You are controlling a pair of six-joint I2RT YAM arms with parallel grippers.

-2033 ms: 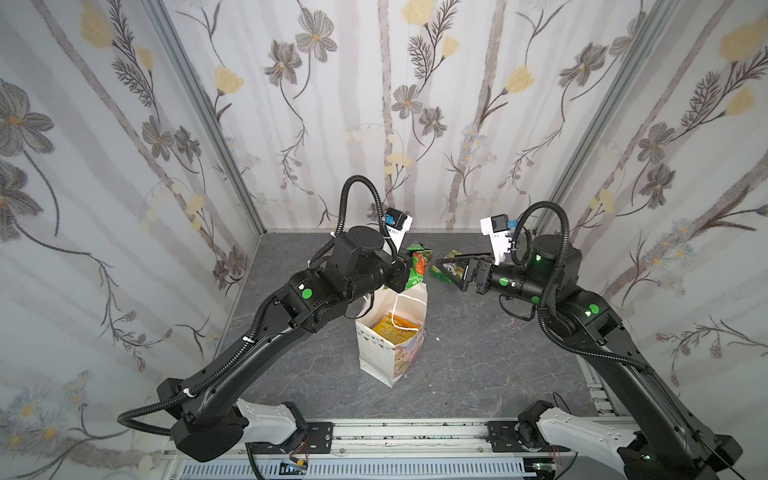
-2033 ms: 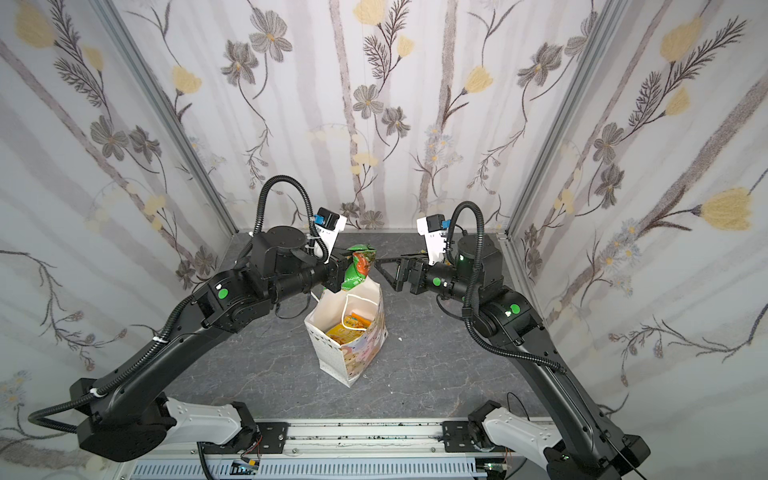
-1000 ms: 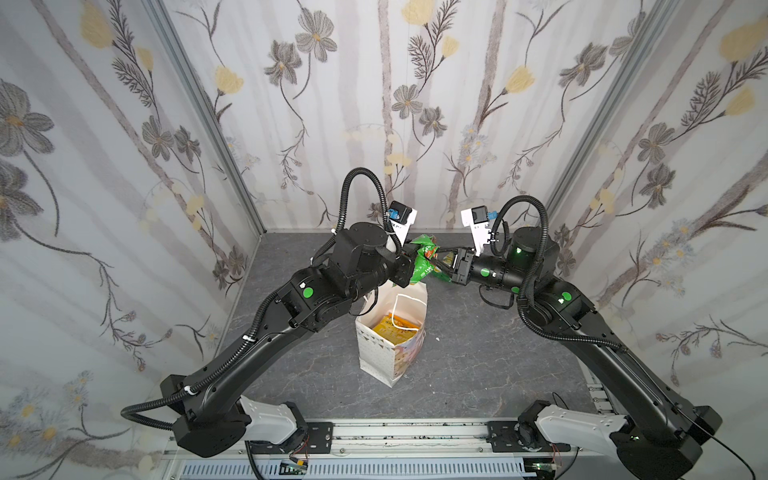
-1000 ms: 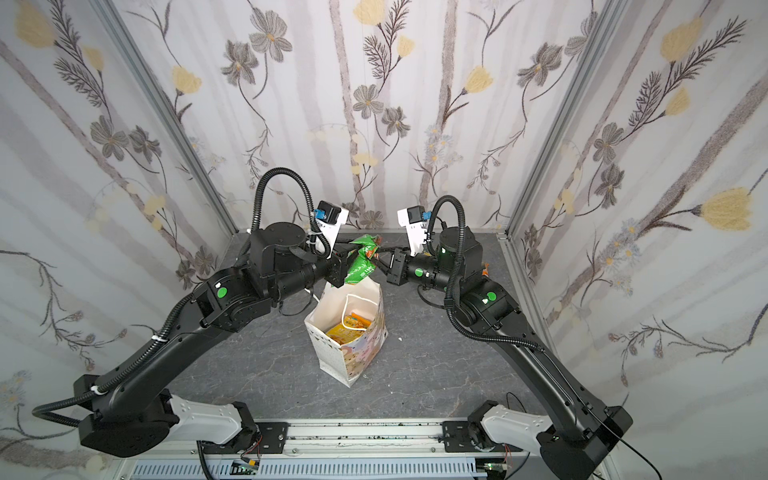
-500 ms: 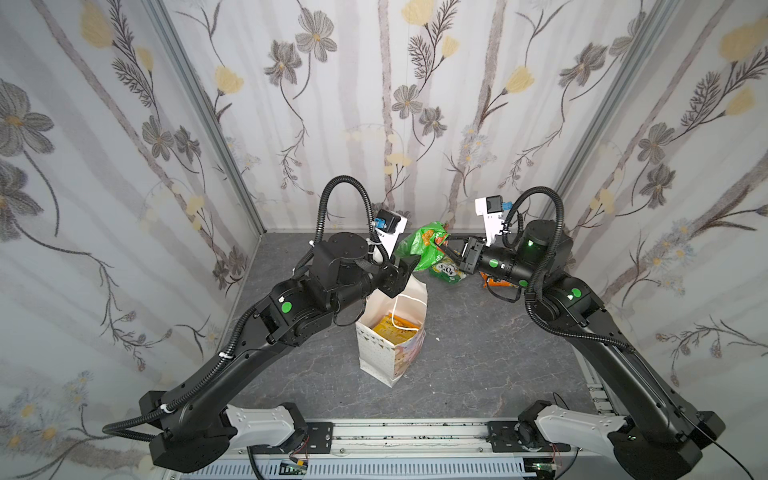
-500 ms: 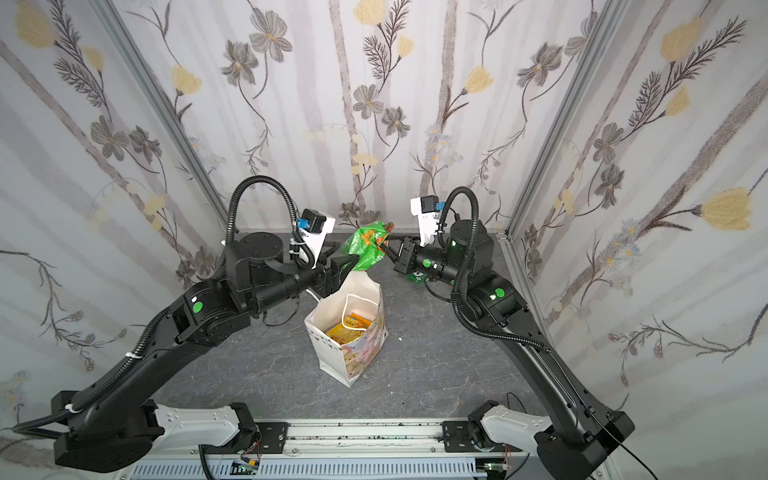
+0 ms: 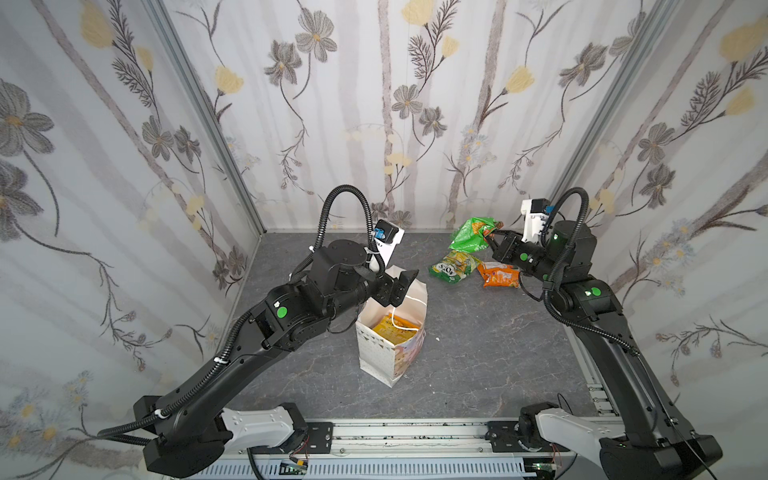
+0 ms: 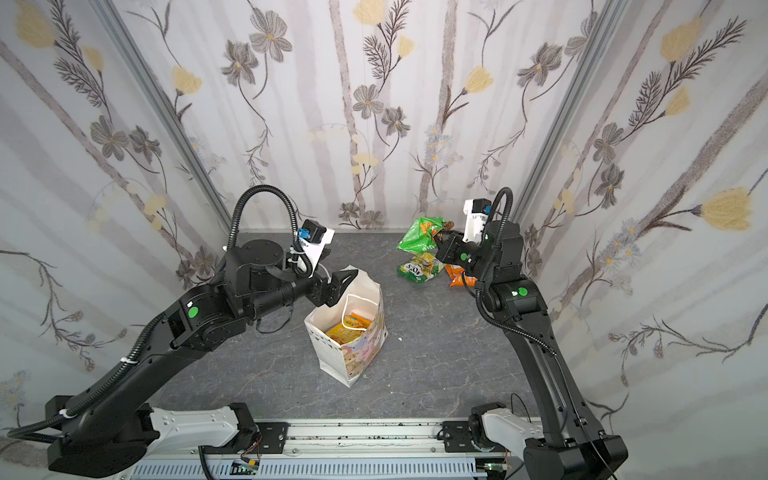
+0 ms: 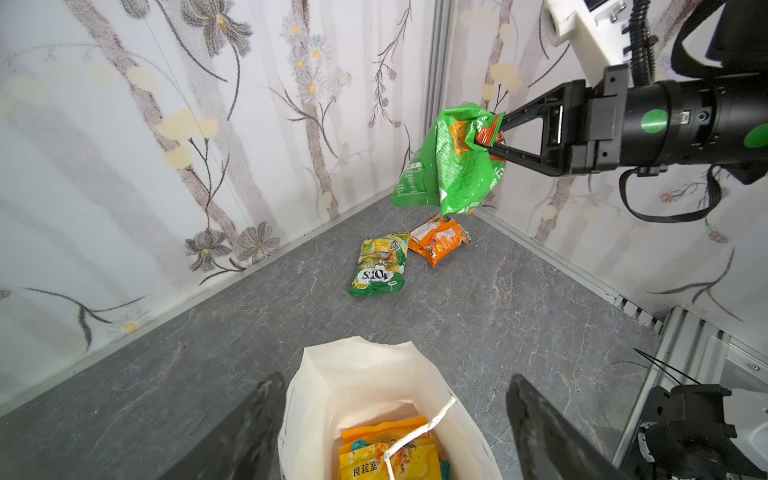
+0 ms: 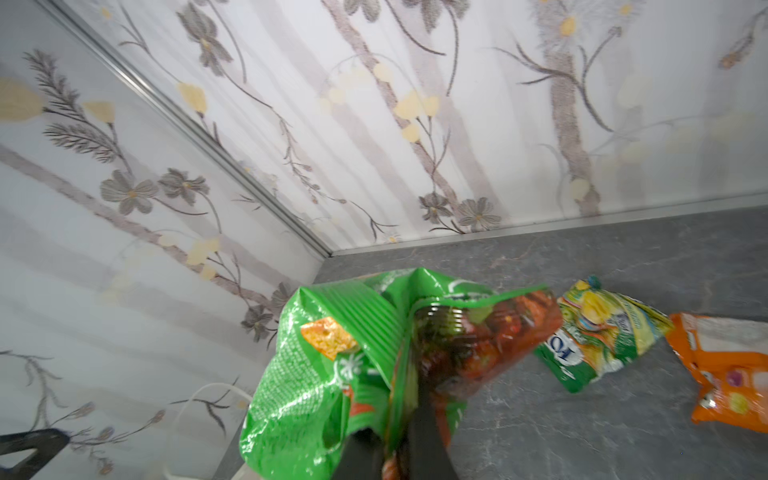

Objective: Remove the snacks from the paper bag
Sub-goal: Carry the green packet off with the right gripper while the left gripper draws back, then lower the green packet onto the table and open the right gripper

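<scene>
Green crinkly plastic hangs from your right gripper (image 9: 492, 139): its jaws are pinched tight on the top edge of the green-orange packet (image 7: 471, 235), held clear of the grey tabletop (image 7: 478, 332) near the far right corner. Below it you have two snacks lying flat and just beside each other, the green-yellow FOX'S packet (image 9: 378, 266) and the orange packet (image 9: 438, 241). You see the paper bag (image 7: 386, 357) standing upright mid-table, well apart from those packets, with yellow packets (image 9: 386, 457) inside under a white cord handle (image 9: 415, 436). Your left gripper (image 8: 338, 286) stands spread wide above the bag's mouth, a finger to either side, holding nothing.
</scene>
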